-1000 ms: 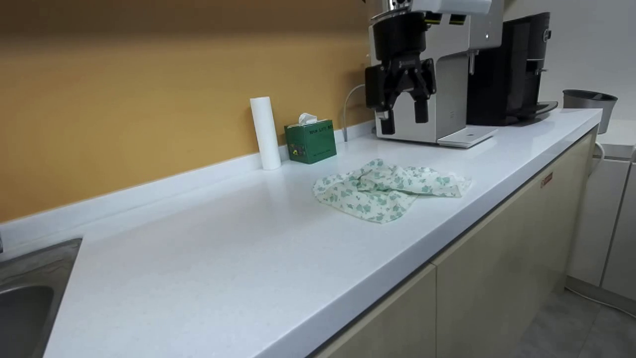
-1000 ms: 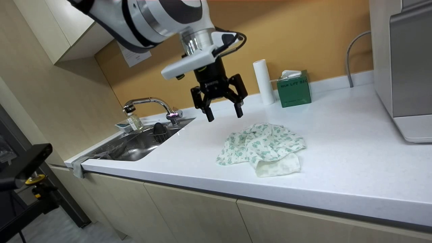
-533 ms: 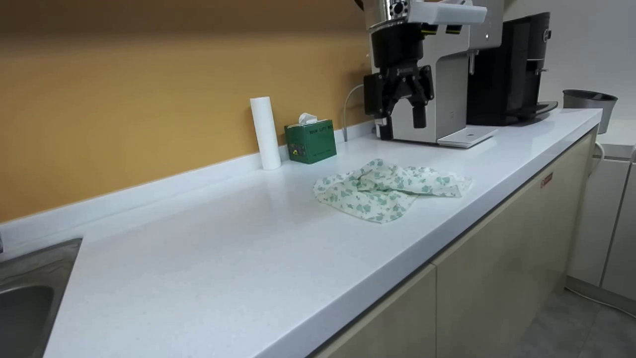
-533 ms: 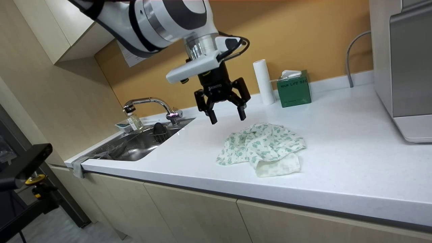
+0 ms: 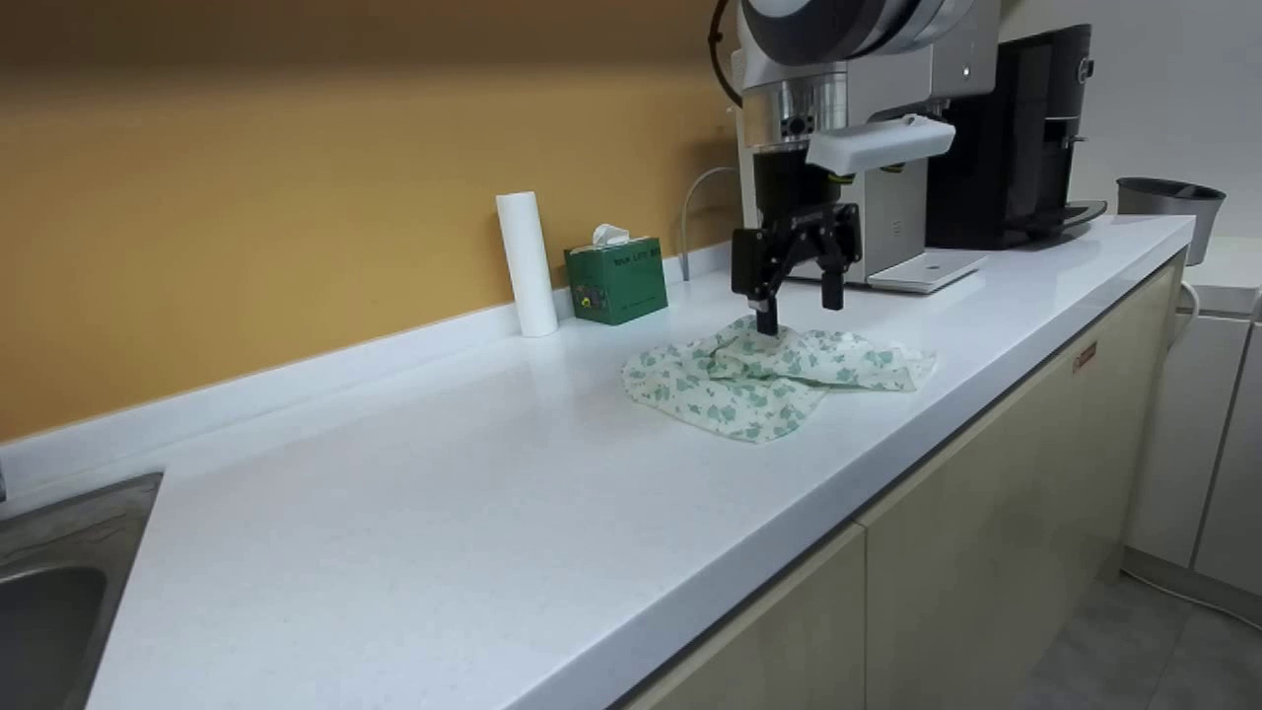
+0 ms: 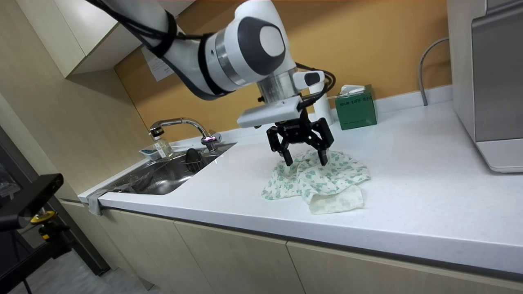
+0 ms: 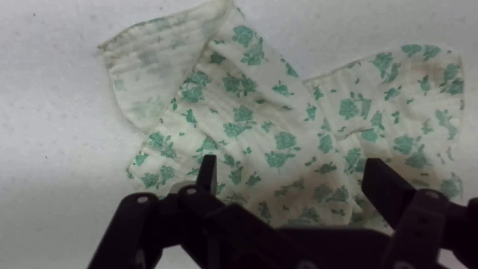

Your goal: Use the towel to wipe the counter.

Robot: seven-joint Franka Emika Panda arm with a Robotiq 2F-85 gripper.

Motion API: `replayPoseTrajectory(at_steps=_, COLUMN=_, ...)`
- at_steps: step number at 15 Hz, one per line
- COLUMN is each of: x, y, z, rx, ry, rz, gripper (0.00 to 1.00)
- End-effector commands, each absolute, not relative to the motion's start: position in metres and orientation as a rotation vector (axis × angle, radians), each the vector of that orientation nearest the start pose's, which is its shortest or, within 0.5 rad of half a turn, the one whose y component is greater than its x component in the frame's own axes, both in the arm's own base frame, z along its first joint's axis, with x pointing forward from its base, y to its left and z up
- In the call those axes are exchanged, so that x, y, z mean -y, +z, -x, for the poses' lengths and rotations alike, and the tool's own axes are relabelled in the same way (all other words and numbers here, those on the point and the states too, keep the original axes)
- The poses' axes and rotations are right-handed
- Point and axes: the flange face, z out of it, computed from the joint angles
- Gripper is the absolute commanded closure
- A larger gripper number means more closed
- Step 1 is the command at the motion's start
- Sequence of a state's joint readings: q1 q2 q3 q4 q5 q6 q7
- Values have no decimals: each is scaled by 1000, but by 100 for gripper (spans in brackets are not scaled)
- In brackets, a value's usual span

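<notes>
The towel, white with green floral print, lies crumpled on the white counter [image 5: 394, 532]. It shows in both exterior views, towel [image 5: 735, 394] and towel [image 6: 335, 181], and fills much of the wrist view, towel [image 7: 257, 101]. My black gripper points down over the towel in both exterior views, gripper [image 5: 800, 314] and gripper [image 6: 306, 161]. In the wrist view the gripper [image 7: 292, 162] has its fingers wide apart with towel visible below and between them. It is open and holds nothing. Whether a fingertip touches the cloth I cannot tell.
A green tissue box [image 5: 617, 280] and a white paper roll [image 5: 527, 264] stand by the back wall. A silver machine [image 6: 498, 90] stands on the counter past the towel. A sink [image 6: 171, 179] with a faucet [image 6: 179, 121] is at the opposite end.
My gripper has come down from above the counter to just over the towel, moving right in the exterior view with the sink faucet. It stays open. The towel has not moved.
</notes>
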State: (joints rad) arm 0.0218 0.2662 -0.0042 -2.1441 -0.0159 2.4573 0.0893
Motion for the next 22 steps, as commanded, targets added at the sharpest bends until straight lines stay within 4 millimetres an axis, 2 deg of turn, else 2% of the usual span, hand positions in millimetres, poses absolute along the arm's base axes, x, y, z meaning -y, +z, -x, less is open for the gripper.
replayPoseTrajectory(at_steps=1, x=-5, y=262, z=-590, rx=-188, ry=-138, rz=3152, gripper=6)
replayPoseTrajectory(at_steps=2, x=-5, y=256, z=-593, rx=-193, ry=-151, rz=3144, gripper=26)
replayPoseTrajectory(at_steps=9, x=-15, y=243, z=-599, rx=-199, ry=-240, rz=3109, gripper=76)
replayPoseTrajectory(at_steps=12, x=-29, y=236, z=-597, rx=-161, ry=-216, rz=3104, gripper=96)
replayPoseTrajectory(at_steps=14, x=-41, y=228, z=-595, rx=-129, ry=-193, rz=3100, gripper=100)
replayPoseTrajectory(at_steps=17, x=-53, y=224, z=-591, rx=-91, ry=-169, rz=3105, gripper=99)
replayPoseTrajectory(at_steps=19, x=-48, y=222, z=-589, rx=-113, ry=-156, rz=3111, gripper=99)
replayPoseTrajectory(at_steps=22, x=-24, y=219, z=-583, rx=-210, ry=-140, rz=3121, gripper=99)
